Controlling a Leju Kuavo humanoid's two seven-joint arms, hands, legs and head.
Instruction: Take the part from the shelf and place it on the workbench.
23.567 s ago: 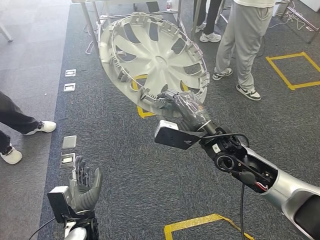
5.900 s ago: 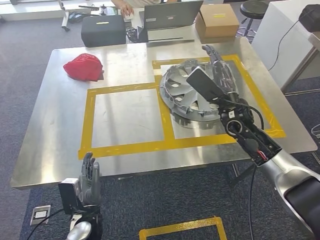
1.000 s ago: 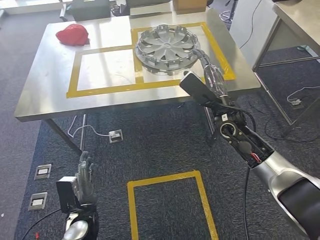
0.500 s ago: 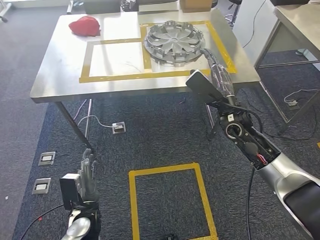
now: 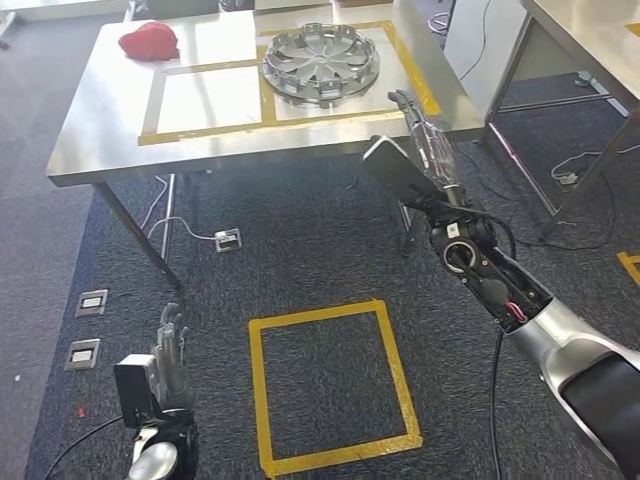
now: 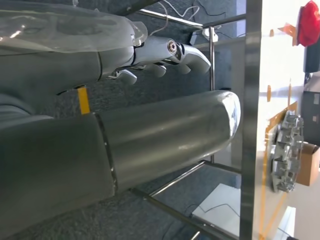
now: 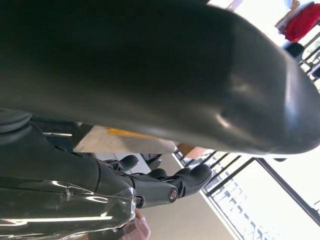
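From the head view we see the part, a silver wheel cover, lying flat on the steel desk inside the right-hand yellow taped frame, with a red cloth near the far left corner. Our right hand hangs before the desk's near edge, fingers straight and apart, holding nothing; our left hand hangs low over the carpet, fingers apart and empty. At the left wrist, we see the thumb and fingers spread, with the part on the desk beyond. At the right wrist, we see fingers extended, gripping nothing.
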